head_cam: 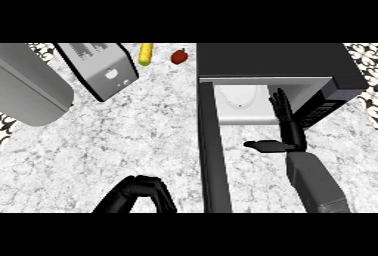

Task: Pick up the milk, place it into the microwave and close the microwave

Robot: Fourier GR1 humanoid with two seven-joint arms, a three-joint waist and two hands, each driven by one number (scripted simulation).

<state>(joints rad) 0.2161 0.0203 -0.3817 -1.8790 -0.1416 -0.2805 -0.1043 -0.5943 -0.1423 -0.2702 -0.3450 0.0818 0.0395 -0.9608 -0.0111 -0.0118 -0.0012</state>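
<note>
The black microwave (273,57) stands at the right, and its door (212,150) swings out toward me, seen edge-on as a dark bar. Inside the lit cavity is the white floor with its round turntable. My right hand (289,131) is open just in front of the cavity, with straight fingers pointing in and the thumb spread to the left. It holds nothing and is apart from the turntable. My left hand (140,192) rests at the lower edge with relaxed fingers, left of the door.
A silver toaster (103,70) lies at the back left beside a large grey rounded appliance (29,85). A yellow item (146,53) and a small red one (179,56) lie at the back. The marble counter (133,135) spreads left of the door.
</note>
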